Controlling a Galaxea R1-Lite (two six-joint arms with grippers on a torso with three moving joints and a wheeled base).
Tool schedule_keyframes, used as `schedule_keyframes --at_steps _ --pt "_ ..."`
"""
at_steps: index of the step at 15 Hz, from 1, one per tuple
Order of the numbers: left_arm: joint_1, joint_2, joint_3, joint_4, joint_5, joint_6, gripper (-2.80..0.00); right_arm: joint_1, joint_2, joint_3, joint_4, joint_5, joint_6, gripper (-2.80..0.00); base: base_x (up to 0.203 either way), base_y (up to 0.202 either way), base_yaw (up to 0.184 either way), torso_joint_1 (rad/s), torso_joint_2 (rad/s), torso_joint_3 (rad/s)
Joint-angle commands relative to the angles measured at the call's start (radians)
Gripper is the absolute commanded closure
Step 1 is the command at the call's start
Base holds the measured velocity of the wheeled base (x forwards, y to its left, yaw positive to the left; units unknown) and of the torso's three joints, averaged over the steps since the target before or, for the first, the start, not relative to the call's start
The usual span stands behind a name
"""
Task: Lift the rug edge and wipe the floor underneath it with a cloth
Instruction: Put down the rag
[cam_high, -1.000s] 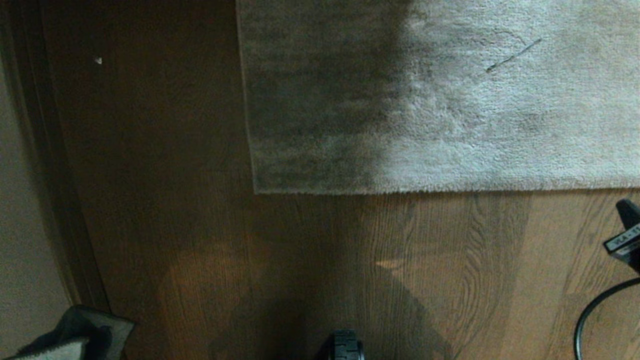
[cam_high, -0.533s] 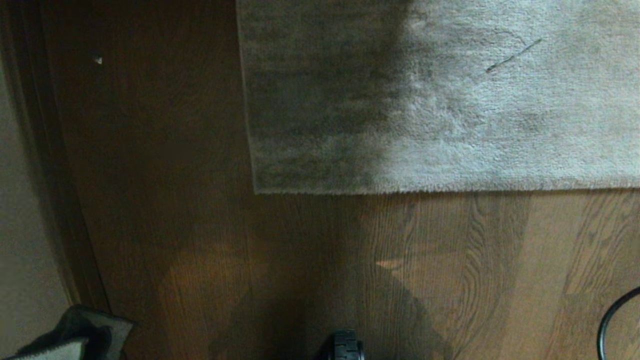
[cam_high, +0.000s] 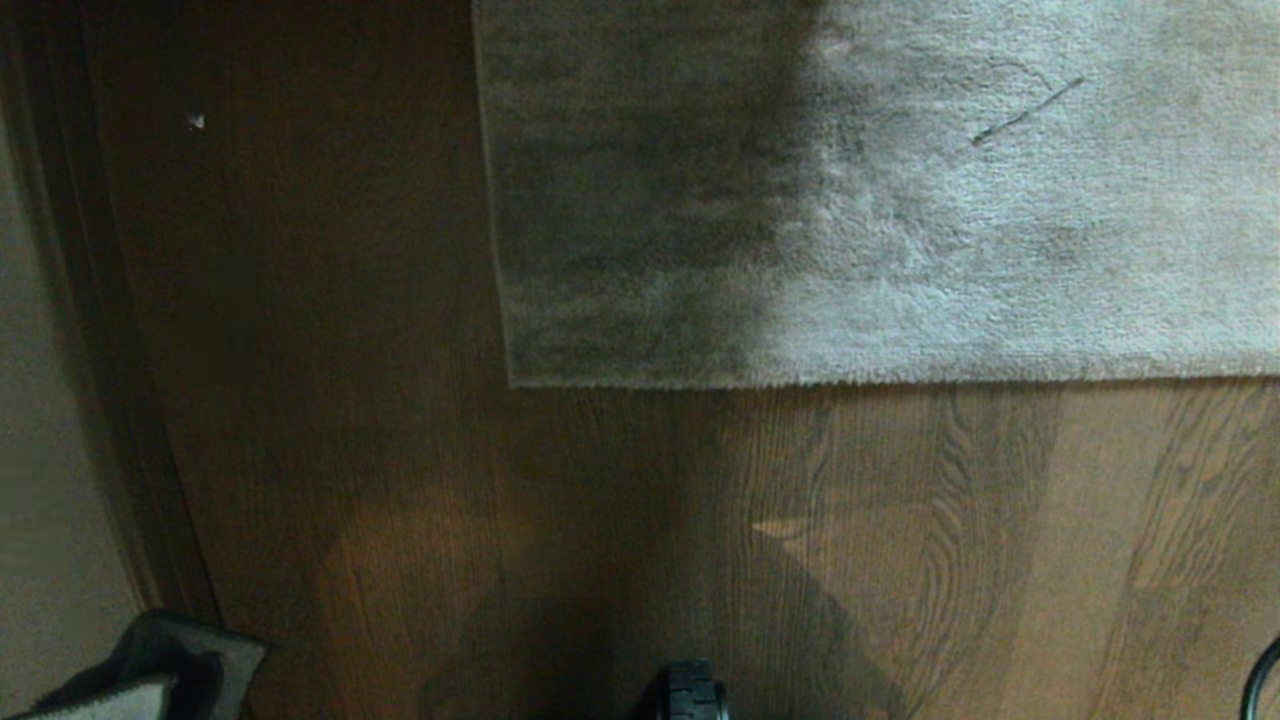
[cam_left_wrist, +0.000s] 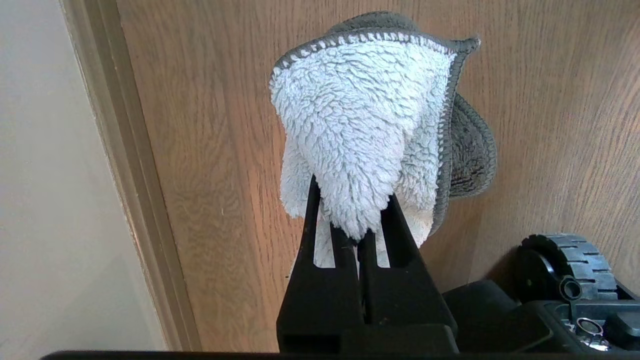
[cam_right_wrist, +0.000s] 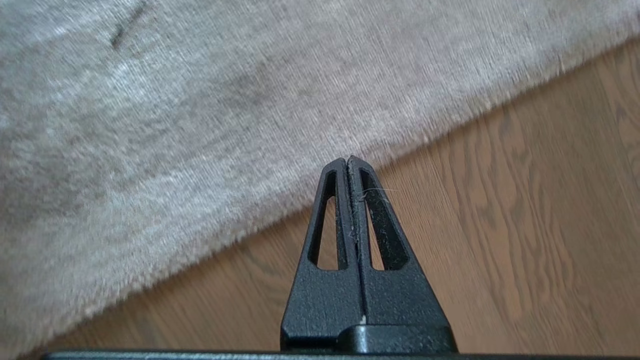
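- Two materials across most of the head view: soft, short-piled grey-beige rug (cam_high: 900, 200) over the upper part, smooth matte brown wood-grain floor (cam_high: 400, 450) below and to the left.
- Rug edge (cam_high: 900, 382) straight and slightly fuzzy, lying flat on the floor, ending in a squared corner near the middle of the view.
- Left half of the rug in deep shadow, right half lit pale; thin dark line on the pile near the far right.
- Pale wall with a darker baseboard strip (cam_left_wrist: 135, 175) along the robot's left side of the floor.
- Cloth (cam_left_wrist: 365, 130) fluffy and pale grey-white on the showing face, bordered with a stitched grey-green hem, a darker grey fold curling out behind it; also visible at the lower left corner of the head view.
- Left gripper (cam_left_wrist: 362, 240) black, wedge-shaped with slotted fingers, clamped together on a bunched end of the cloth, held above bare floor beside the baseboard, well apart from the rug.
- Ridged black wheel (cam_left_wrist: 575, 260) of the base near the left gripper.
- Right gripper (cam_right_wrist: 347, 162) of the same black slotted shape, fingers pressed together with nothing between them apart from a few stray fibres, tip pointing at the rug edge (cam_right_wrist: 400, 150) over the floor (cam_right_wrist: 500, 250).
- Curved black cable (cam_high: 1262, 680) at the lower right corner of the head view.
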Motion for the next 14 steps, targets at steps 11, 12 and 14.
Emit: schedule_keyframes --at_steps 11,12,14 --pt "0.000 0.000 0.000 0.000 0.000 0.000 0.00 0.006 -0.706 0.000 0.769 0.257 -0.004 0.00 0.000 0.000 0.000 0.000 0.00 0.000" --pt "0.000 0.000 0.001 0.000 0.000 0.000 0.00 0.006 -0.771 0.000 0.835 0.278 -0.022 0.00 0.000 0.000 0.000 0.000 0.00 0.000" --pt "0.000 0.000 0.000 0.000 0.000 0.000 0.00 0.005 -0.797 0.000 0.976 0.319 -0.056 0.00 0.000 0.000 0.000 0.000 0.00 0.000"
